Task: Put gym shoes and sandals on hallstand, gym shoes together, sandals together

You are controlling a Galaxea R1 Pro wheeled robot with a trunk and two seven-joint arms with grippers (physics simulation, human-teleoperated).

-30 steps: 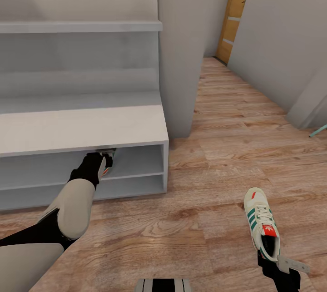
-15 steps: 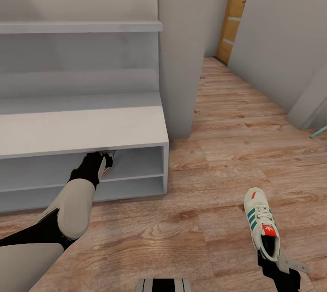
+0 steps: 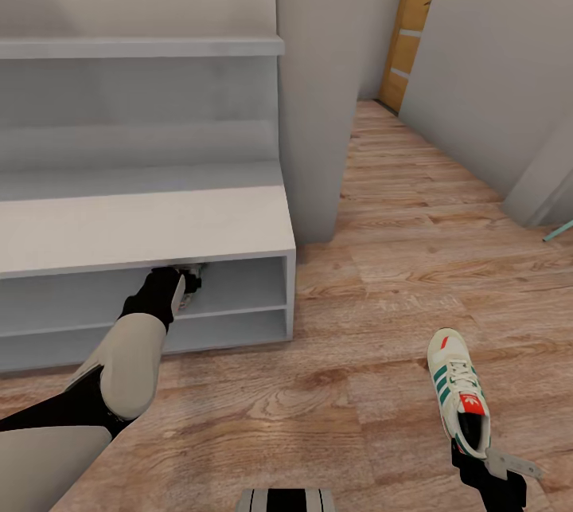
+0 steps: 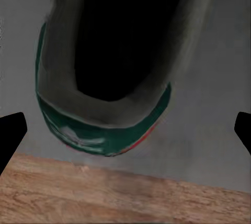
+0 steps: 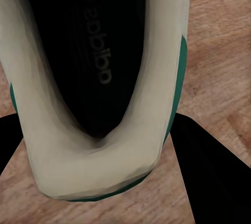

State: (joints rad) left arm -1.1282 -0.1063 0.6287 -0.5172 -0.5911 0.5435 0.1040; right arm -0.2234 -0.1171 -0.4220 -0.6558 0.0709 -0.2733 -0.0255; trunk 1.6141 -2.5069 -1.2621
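Head view hides most of what your left arm is doing: the left end effector (image 3: 189, 279) is tucked under the bench top of the hallstand (image 3: 159, 229), inside the upper of its two low open shelves, and only a sliver of grey and white shows past the black wrist. You cannot make out the first shoe there from this angle. In the left wrist view that shoe (image 4: 104, 82) is dim in the shelf's shadow: you see its dark opening, grey-white collar and green heel with a thin red edge, lying on the grey shelf floor, with the wood floor (image 4: 125, 198) just beyond the shelf's front lip. The left end effector's (image 4: 125, 130) two black fingertips sit at the far edges of that picture, spread wide and well apart from the heel, touching nothing.

To the right of the hallstand and nearer you, the second shoe (image 3: 459, 392) has its toe pointing away, its green stripes and red tongue tab plain to see. Its heel is covered by the right end effector (image 3: 483, 460), which is cut off by the picture's lower edge. In the right wrist view the black fingers (image 5: 209, 171) press in on either side of the shoe's (image 5: 94, 166) white heel collar, gripping it; the toe end is out of that picture, and whether the sole touches the floor (image 3: 382, 273) you cannot tell.
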